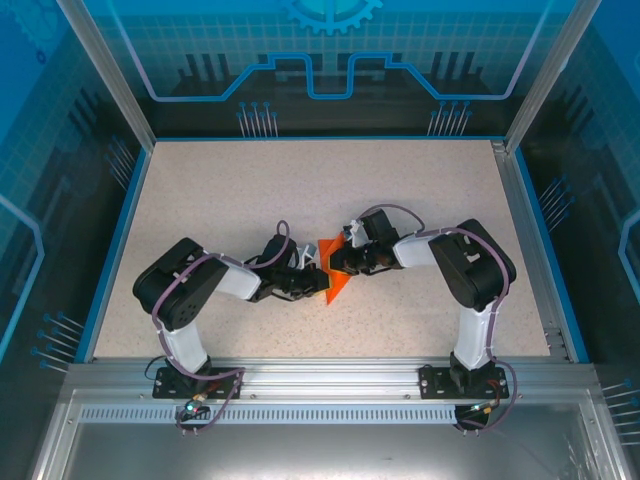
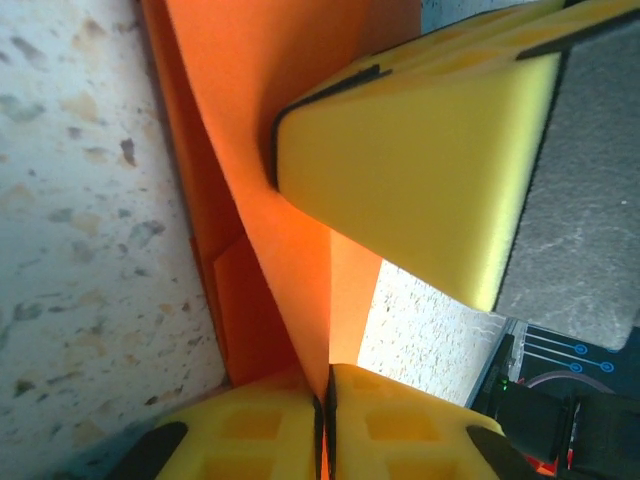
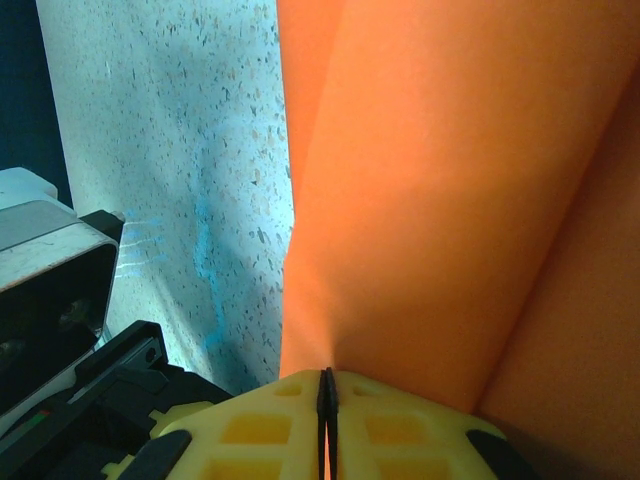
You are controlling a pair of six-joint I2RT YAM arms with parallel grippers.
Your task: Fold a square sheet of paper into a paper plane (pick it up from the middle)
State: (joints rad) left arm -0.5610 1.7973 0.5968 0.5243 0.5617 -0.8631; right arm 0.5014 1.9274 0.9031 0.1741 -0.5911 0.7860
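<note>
Left pincer (image 2: 322, 425) pressed together on an edge of the thin bright orange paper sheet (image 2: 250, 130). Right pincer (image 3: 326, 420) also pinches it, from the opposite side. Risk, as I judge it: both bites look shallow, so pulling apart could tear the sheet or slip it free, and uneven tension would skew the crease. Sheet stands creased between my two pincers, over the middle of the speckled beige tabletop (image 2: 70, 200), lower fold near the surface.

Arms bent inward, left fingers (image 2: 400, 432) closed, right fingers (image 3: 262, 432) closed
</note>
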